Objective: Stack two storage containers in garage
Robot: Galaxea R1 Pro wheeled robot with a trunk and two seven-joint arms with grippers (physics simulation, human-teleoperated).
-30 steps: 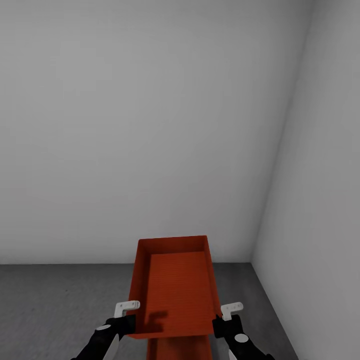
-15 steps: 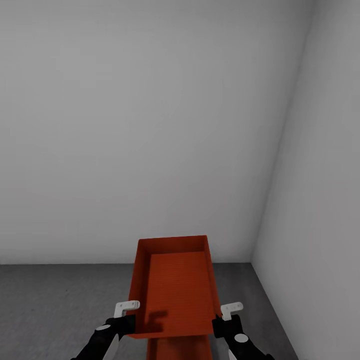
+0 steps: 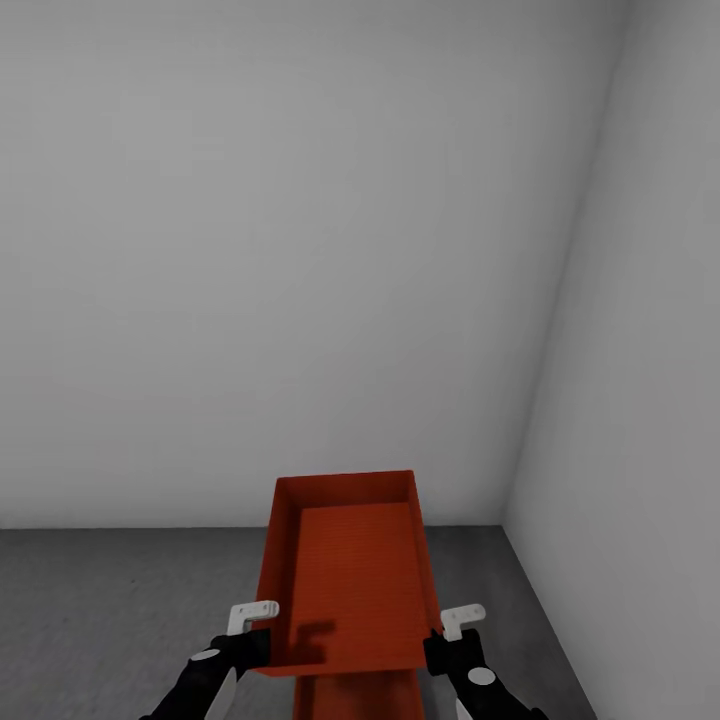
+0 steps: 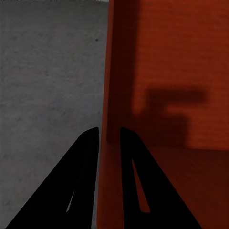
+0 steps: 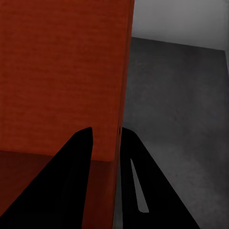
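Gripping the upper bin [image 3: 350, 570] by its side walls, my left gripper [image 3: 250, 630] and right gripper [image 3: 445, 640] hold it at 12 o'clock over a second bin [image 3: 360, 697], grey floor [image 3: 100, 610] beneath.

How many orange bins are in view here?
2. The upper bin is held by its side walls between both grippers; the lower bin sits beneath it, mostly hidden, at the head view's bottom edge.
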